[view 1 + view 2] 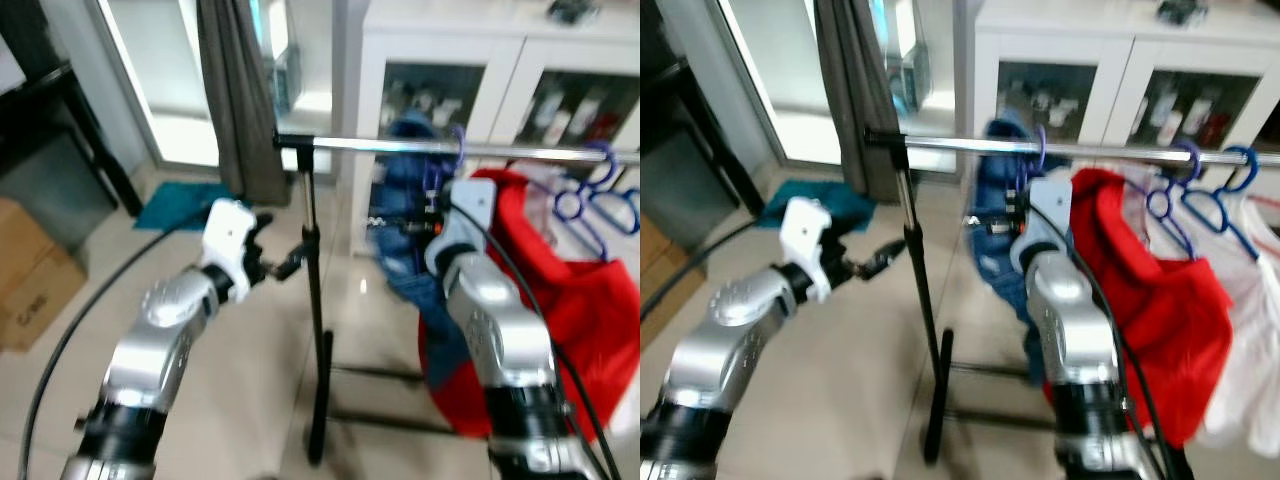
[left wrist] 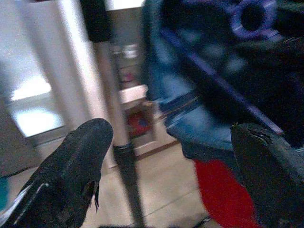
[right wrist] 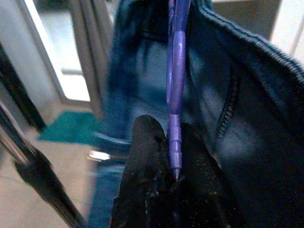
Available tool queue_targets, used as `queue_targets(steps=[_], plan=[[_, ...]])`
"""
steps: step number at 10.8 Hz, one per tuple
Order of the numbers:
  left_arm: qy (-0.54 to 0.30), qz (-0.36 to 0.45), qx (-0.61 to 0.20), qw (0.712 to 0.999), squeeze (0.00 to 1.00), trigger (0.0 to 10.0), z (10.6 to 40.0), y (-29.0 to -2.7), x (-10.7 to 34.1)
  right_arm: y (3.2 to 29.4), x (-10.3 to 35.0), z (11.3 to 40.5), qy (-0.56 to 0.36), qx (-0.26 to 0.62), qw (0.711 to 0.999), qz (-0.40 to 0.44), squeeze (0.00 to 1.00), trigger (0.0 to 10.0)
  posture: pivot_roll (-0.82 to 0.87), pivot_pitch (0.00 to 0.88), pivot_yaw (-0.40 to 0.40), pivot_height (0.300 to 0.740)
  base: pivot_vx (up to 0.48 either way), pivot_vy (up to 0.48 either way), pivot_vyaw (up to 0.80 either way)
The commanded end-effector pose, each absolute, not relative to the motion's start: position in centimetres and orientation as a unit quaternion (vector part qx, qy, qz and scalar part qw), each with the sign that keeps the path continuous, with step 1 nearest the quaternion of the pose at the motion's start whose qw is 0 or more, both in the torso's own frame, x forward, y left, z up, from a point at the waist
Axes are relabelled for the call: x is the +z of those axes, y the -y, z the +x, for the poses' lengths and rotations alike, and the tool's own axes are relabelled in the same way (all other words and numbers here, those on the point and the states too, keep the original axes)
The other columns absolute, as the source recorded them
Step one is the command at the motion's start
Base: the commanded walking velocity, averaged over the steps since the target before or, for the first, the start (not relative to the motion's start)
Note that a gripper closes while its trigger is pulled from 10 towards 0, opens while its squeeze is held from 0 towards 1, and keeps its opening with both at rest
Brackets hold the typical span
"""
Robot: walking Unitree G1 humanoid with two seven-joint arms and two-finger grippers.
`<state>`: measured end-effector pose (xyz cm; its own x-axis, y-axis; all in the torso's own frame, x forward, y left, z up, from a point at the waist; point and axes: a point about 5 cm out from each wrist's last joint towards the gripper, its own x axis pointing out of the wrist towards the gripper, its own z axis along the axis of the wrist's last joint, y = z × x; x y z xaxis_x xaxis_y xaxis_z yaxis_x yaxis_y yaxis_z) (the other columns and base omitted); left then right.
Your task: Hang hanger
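Our right pincer (image 3: 173, 175) is raised just under the rail (image 1: 400, 147), its two black fingers (image 3: 142, 180) pinched tight on the purple hanger (image 3: 176, 95), whose thin bar runs straight up from between the fingertips. Draped over that hanger, all around and behind the pincer, is a blue denim garment (image 1: 400, 240); the seam and zip of it lie close beside the fingers in the right wrist view. Above the pincer, the hanger's hook (image 1: 458, 143) sits at the rail, though we cannot tell for sure whether it is resting fully over it. To the outer side of our right pincer hang a red garment (image 1: 570, 300) and then more blue hangers (image 1: 590, 195) hooked on the same rail, with something white (image 1: 1250, 350) beyond them. Our left pincer (image 1: 283, 263) is held out at the level of the rack's upright pole (image 1: 312, 290), just beside it, with its fingers (image 2: 71, 166) spread wide and nothing between them; in the left wrist view the pole stands between the two fingertips, farther off. Behind the rack stands a white cabinet (image 1: 440, 50) with glass doors, and beyond our left pincer a grey curtain (image 1: 235, 100) hangs to the tiled floor (image 1: 260, 380).
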<state>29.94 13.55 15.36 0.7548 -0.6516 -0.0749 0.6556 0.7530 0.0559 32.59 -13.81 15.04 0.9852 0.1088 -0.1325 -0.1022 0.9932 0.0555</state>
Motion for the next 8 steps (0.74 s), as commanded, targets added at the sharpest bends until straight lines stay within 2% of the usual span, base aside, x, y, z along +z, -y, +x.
queue_targets(steps=[1, 4, 6, 8], plan=[[-0.033, 0.044, -0.380, 0.924, 0.00, 10.0, 30.0, -13.5, 15.7, 13.6, 15.5, 33.1, -0.068, 0.061, 0.996, 0.018, 0.00, 10.0, -0.08, 0.000, 0.042, 0.740, 0.000, 0.000, 0.00], [-0.043, 0.054, -0.458, 0.886, 0.00, 10.0, 30.1, -13.2, 16.5, 13.6, 15.6, 35.3, -0.093, 0.058, 0.994, 0.028, 0.00, 10.0, -0.08, 0.000, 0.044, 0.740, 0.000, 0.000, 0.00], [-0.041, 0.059, -0.465, 0.883, 0.00, 10.0, 30.5, -13.3, 17.1, 13.6, 16.6, 37.1, -0.084, 0.054, 0.994, 0.038, 0.00, 10.0, -0.07, 0.000, 0.043, 0.740, 0.000, 0.000, 0.00], [-0.041, 0.063, -0.471, 0.879, 0.00, 10.0, 30.4, -13.4, 17.3, 13.1, 16.3, 38.6, -0.117, 0.059, 0.991, 0.020, 0.00, 10.0, -0.05, 0.000, 0.039, 0.740, 0.000, 0.000, 0.00]])
